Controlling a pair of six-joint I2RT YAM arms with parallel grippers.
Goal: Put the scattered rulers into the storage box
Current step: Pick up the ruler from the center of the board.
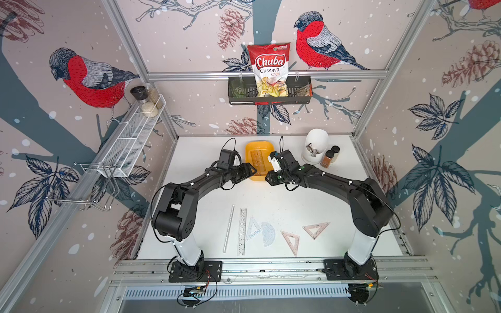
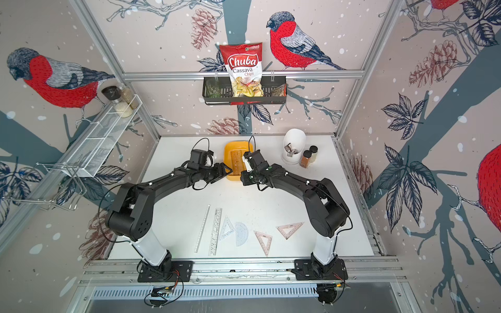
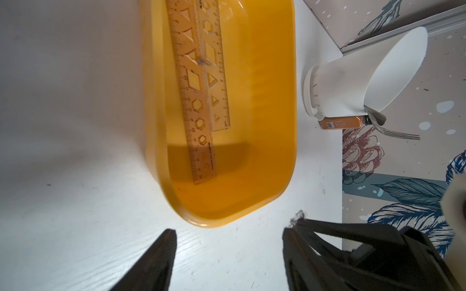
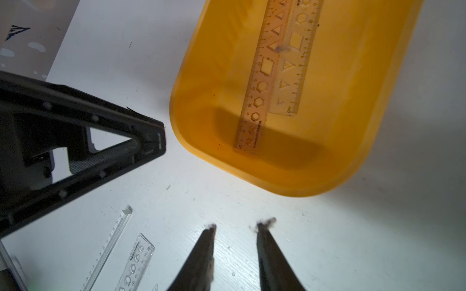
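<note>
Left gripper (image 3: 229, 230) part open, right gripper (image 4: 237, 225) part open, both empty beside the storage box (image 1: 254, 145), which holds two rulers (image 3: 195, 100), at the table's (image 1: 271, 195) far edge; six rulers (image 1: 242, 230) lie behind both near the front edge, the long ones fore-and-aft on the left arm's side.

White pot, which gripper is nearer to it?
Right. The right gripper is at the storage box's edge facing the white pot; the left gripper at its opposite edge.
</note>
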